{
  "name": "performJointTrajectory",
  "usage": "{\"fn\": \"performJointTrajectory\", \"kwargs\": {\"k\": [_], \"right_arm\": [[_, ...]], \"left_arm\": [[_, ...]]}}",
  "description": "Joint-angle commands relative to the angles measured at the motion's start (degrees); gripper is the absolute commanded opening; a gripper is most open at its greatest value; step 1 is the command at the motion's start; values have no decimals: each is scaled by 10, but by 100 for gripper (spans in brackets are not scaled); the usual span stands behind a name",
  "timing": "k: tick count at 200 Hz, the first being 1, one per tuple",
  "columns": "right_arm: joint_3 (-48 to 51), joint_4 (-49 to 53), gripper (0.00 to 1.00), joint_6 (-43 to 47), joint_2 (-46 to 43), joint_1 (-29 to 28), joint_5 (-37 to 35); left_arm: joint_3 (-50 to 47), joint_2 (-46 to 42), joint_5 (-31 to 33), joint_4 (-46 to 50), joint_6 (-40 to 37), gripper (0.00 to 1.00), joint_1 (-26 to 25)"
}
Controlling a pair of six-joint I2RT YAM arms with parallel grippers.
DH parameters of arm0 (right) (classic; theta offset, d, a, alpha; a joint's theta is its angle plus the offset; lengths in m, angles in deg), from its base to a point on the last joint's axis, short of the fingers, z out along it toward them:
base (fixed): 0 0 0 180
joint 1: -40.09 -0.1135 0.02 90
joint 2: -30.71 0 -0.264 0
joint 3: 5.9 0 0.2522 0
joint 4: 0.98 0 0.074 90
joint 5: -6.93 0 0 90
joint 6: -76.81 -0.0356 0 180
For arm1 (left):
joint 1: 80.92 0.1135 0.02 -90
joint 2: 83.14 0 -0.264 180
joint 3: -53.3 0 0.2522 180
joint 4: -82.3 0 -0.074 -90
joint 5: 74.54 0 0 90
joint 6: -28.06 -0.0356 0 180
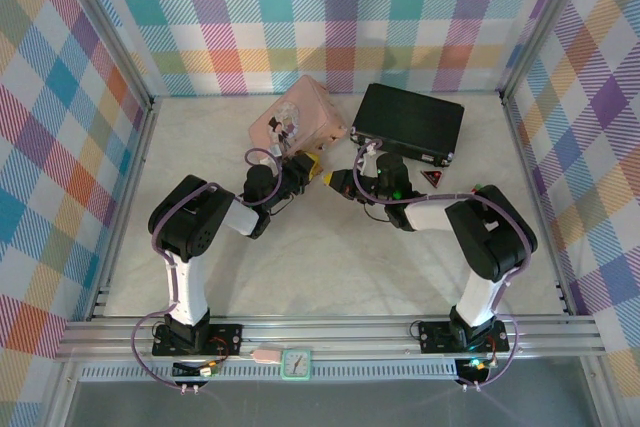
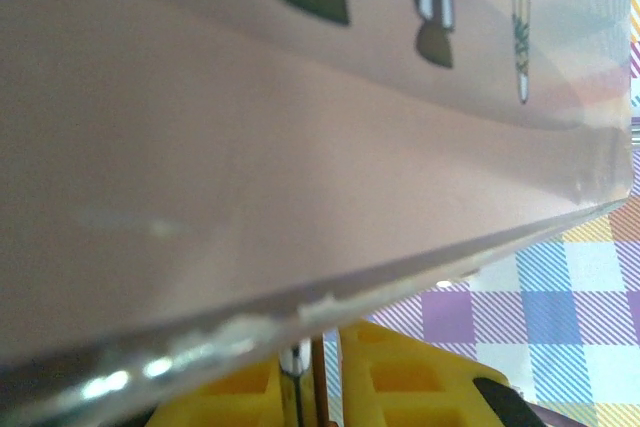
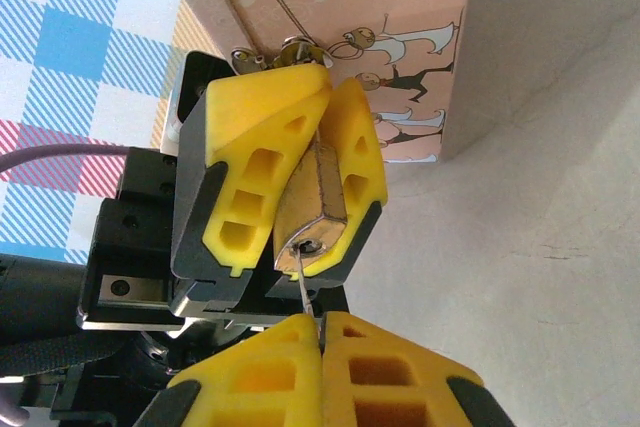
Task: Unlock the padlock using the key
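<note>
From above, the left gripper (image 1: 308, 165) and the right gripper (image 1: 338, 180) meet tip to tip just in front of the pink box (image 1: 300, 115). The black case (image 1: 410, 122) lies beside the box.

In the left wrist view, the box wall is very near and blurred.

In the right wrist view, the left gripper's yellow fingers (image 3: 245, 177) clamp the brass padlock (image 3: 315, 209). The right gripper (image 3: 320, 323) is pressed together on the thin key (image 3: 303, 292), whose tip is at the keyhole.
</note>
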Motion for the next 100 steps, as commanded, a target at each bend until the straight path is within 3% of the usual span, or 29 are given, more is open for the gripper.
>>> {"fn": "performJointTrajectory", "kwargs": {"k": [1,61,100], "right_arm": [[-25,-44,0,-11,17,2,12],[-50,-50,0,-53,41,2,21],[-65,4,0,-103,24,21,21]], "left_arm": [[-17,2,-14,46,36,0,-14],[-18,-17,-14,51,34,0,-19],[-28,-34,-17,61,33,0,-26]]}}
